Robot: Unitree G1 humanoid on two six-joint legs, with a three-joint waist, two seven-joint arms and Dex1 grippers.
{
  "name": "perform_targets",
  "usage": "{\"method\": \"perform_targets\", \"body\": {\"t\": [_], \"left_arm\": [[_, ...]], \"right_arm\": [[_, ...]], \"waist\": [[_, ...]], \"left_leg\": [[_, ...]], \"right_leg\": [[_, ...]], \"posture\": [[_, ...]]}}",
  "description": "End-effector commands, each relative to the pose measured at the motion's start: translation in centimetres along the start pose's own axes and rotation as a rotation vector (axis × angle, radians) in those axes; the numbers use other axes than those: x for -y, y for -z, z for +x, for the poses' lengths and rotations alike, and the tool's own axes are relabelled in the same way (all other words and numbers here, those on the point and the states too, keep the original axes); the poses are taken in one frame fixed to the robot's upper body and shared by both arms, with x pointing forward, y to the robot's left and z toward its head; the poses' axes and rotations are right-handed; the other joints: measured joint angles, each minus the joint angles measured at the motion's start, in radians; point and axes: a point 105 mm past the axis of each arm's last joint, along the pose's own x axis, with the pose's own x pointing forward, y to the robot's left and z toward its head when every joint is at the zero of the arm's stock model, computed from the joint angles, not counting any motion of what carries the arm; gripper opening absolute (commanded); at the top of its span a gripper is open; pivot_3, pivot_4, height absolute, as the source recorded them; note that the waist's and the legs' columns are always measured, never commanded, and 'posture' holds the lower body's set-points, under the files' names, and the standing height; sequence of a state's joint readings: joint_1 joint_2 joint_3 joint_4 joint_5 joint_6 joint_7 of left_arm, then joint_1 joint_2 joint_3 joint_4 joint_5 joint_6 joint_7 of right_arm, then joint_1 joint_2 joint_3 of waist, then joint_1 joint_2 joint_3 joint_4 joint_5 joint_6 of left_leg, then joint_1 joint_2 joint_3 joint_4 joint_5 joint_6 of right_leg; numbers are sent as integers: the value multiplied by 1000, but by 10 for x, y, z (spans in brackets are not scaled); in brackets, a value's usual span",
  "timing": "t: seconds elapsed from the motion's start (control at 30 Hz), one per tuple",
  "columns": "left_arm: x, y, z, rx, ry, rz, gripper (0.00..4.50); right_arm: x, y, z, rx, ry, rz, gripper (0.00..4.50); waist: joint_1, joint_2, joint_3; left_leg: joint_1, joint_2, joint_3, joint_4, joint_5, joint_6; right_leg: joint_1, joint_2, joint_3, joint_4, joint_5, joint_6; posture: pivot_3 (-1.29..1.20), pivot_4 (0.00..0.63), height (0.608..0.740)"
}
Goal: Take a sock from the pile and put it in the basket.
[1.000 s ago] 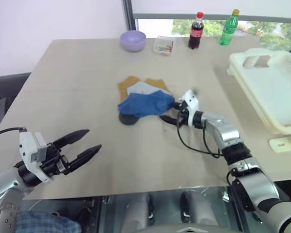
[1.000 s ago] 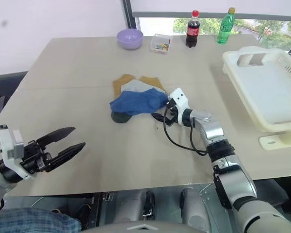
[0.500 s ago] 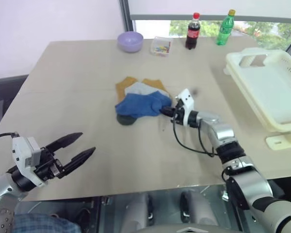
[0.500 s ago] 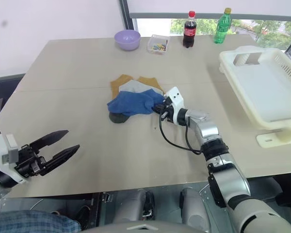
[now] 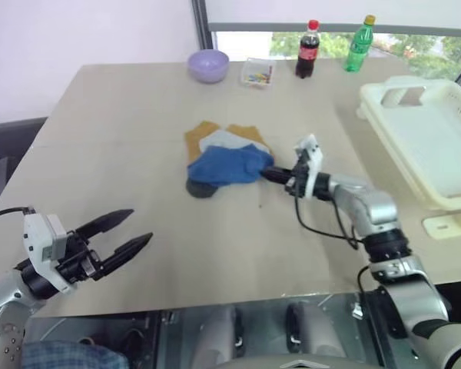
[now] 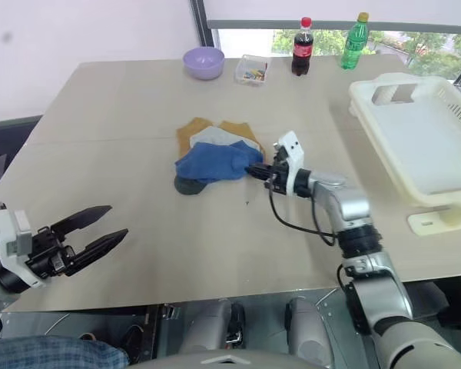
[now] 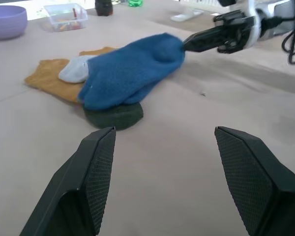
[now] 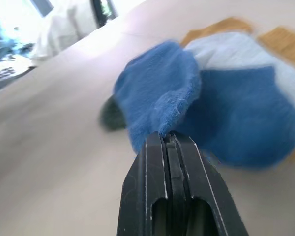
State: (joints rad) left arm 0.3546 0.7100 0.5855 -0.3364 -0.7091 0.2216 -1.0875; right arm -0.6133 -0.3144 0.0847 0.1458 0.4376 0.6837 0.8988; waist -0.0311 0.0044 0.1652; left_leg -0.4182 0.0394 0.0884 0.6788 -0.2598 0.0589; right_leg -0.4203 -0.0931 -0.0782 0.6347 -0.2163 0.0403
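Observation:
The pile (image 5: pixel 224 156) of socks lies mid-table: mustard-orange and light grey ones at the back, a dark one underneath, and a blue sock (image 5: pixel 229 166) on top. My right gripper (image 5: pixel 267 175) reaches in from the right, pointing almost level. Its fingers (image 8: pixel 168 147) are shut, pinching the blue sock's right edge (image 7: pixel 174 45). That end of the sock lifts slightly toward the fingertips. My left gripper (image 5: pixel 127 232) hovers open near the table's front left edge, well short of the pile and holding nothing. The white basket (image 5: pixel 386 117) stands at the far right of the table.
A lilac bowl (image 5: pixel 208 64), a small clear box (image 5: pixel 259 73), a cola bottle (image 5: pixel 308 49) and a green bottle (image 5: pixel 358 44) line the table's back edge. A black cable (image 5: pixel 316 227) loops under my right wrist. Bare tabletop lies between pile and basket.
My right gripper went from open beside the pile to shut on the blue sock's edge, then drew back a little to the right and rolled. The left gripper stayed put.

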Motion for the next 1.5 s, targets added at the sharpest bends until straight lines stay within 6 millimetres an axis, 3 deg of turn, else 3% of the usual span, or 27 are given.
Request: {"method": "perform_targets", "body": {"t": [0.03,0.33,0.47,0.57,0.63,0.77,0.87,1.03,1.13,1.2,1.33,1.5], "left_arm": [[4,-6,7,12,45,11,3448],[20,-8,35,39,194,-28,3448],[24,-9,50,59,240,-31,3448],[30,-11,62,76,286,-32,3448],[32,-11,67,78,309,-31,3448],[32,-10,73,84,324,-26,3448],[30,-11,76,87,329,-17,3448],[30,-11,76,87,332,-19,3448],[31,-9,75,82,327,-19,3448],[32,-10,74,83,317,-18,3448],[32,-9,70,80,302,-21,3448],[33,-7,69,81,292,-28,3448]], "right_arm": [[-4,-3,-28,-21,-14,23,61],[24,18,-123,-201,183,95,61],[29,-2,-164,-187,264,88,61],[21,-42,-194,-183,298,42,61],[12,-59,-201,-218,291,-2,61],[-1,-80,-195,-241,273,-55,61],[-11,-90,-165,-252,230,-90,61],[-34,-58,-101,-300,88,0,61],[-47,-36,-75,-316,19,49,61],[-48,-21,-71,-338,-2,82,61],[-27,-5,-86,-411,100,52,61],[0,-6,-110,-408,218,63,61]], "waist": [[1,0,0],[19,0,1],[24,-1,1],[23,1,3],[24,3,5],[17,2,5],[12,2,6],[19,-1,5],[23,-1,5],[32,-2,5],[46,-4,6],[43,-7,4]], "left_leg": [[0,0,0,0,0,0],[0,0,0,0,-3,5],[-1,-1,0,0,-3,6],[-1,-1,0,0,-3,6],[-1,-1,1,0,-3,7],[-2,0,1,-1,-3,7],[-5,1,3,-2,-3,6],[-11,2,6,-1,0,1],[-15,1,7,1,1,1],[-16,0,7,2,1,1],[-16,-1,8,6,-2,5],[-13,0,9,8,-2,6]], "right_leg": [[0,0,0,0,0,0],[0,0,0,-1,0,0],[0,0,0,-1,0,0],[0,0,0,-1,0,0],[-1,-1,1,-1,0,0],[-3,2,2,-2,0,0],[-8,4,5,0,0,0],[-17,5,9,6,2,3],[-20,5,10,7,2,3],[-20,4,10,7,2,3],[-18,2,10,5,2,4],[-16,3,10,6,3,5]], "posture": [[0,150,733],[0,150,733],[0,150,733],[0,150,733],[0,150,733],[0,150,733],[0,150,733],[0,150,733],[0,150,733],[0,150,733],[0,150,733],[0,150,733]]}}
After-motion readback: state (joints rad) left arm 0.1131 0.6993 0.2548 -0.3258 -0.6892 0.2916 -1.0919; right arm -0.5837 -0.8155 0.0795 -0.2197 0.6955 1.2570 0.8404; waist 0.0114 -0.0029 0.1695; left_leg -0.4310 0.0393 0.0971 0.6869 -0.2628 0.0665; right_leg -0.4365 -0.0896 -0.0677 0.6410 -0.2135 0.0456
